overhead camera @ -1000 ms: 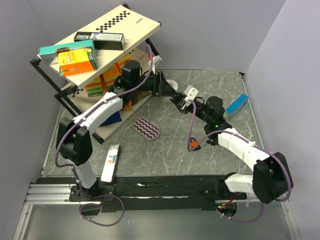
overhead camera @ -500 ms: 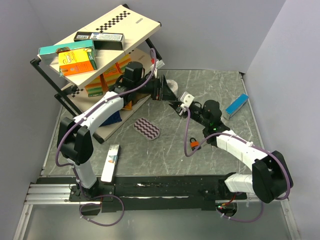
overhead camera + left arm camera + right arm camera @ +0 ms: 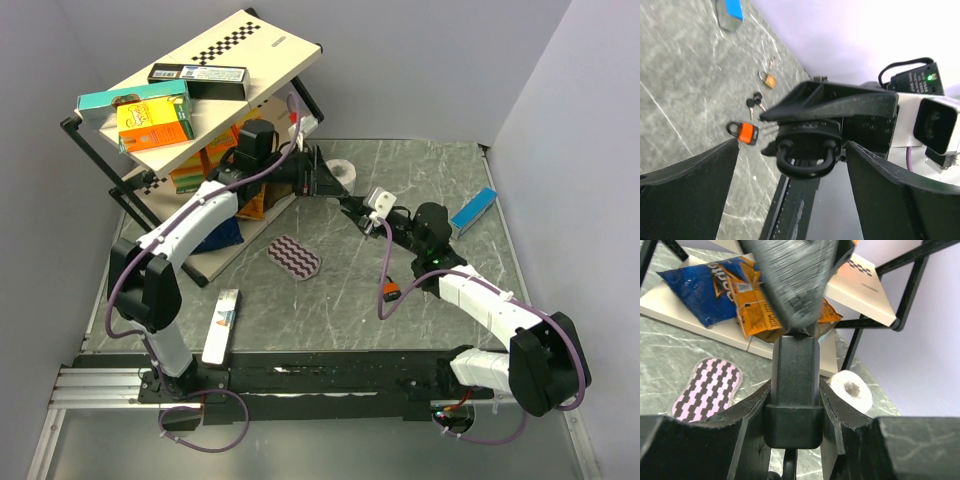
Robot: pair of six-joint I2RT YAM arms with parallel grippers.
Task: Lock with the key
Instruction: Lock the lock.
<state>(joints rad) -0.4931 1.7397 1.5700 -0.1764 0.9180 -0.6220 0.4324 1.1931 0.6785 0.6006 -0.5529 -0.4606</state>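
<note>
- The black padlock [image 3: 805,143] is held off the table, above its middle, with its shackle pointing at the left wrist camera.
- The right gripper [image 3: 806,126] is clamped on the padlock's body, one finger on each side.
- The left gripper [image 3: 343,193] faces it with its fingers [image 3: 690,175] spread wide and nothing between them. In the right wrist view a blurred dark part of it sits at the padlock's far end; I cannot tell if they touch.
- The keys [image 3: 755,101], black-headed, lie on the table [image 3: 675,90] between a small brass padlock [image 3: 768,79] and an orange padlock [image 3: 743,133].
- Farther out are a paper roll [image 3: 852,390], a striped pad [image 3: 707,390] and a blue box [image 3: 472,210].
</note>
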